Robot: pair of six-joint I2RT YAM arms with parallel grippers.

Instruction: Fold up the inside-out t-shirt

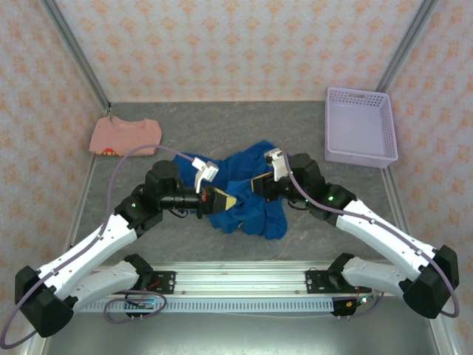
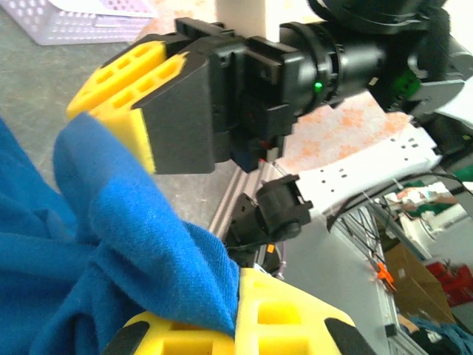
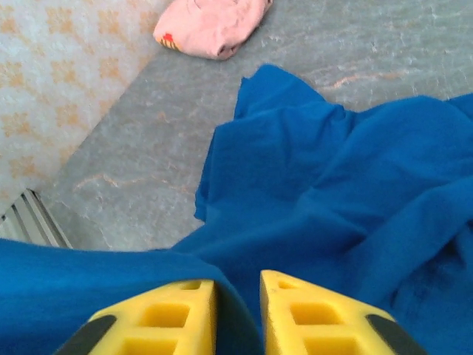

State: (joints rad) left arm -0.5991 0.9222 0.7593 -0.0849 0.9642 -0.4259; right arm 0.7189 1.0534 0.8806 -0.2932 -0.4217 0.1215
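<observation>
Blue cotton, the inside-out t-shirt (image 1: pixel 251 214) crumpled at centre — left gripper (image 1: pixel 228 201) pinching a near-left fold, right gripper (image 1: pixel 256 185) just beside it, jaws narrowly parted around cloth, grip unclear.

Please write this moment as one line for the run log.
t-shirt: crumpled, mid-table, not yet folded | left gripper: shut on t-shirt | right gripper: jaws slightly apart, cloth between, grip unclear

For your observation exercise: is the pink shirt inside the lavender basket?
No, the pink shirt lies at the far left, well apart from the basket.
</observation>
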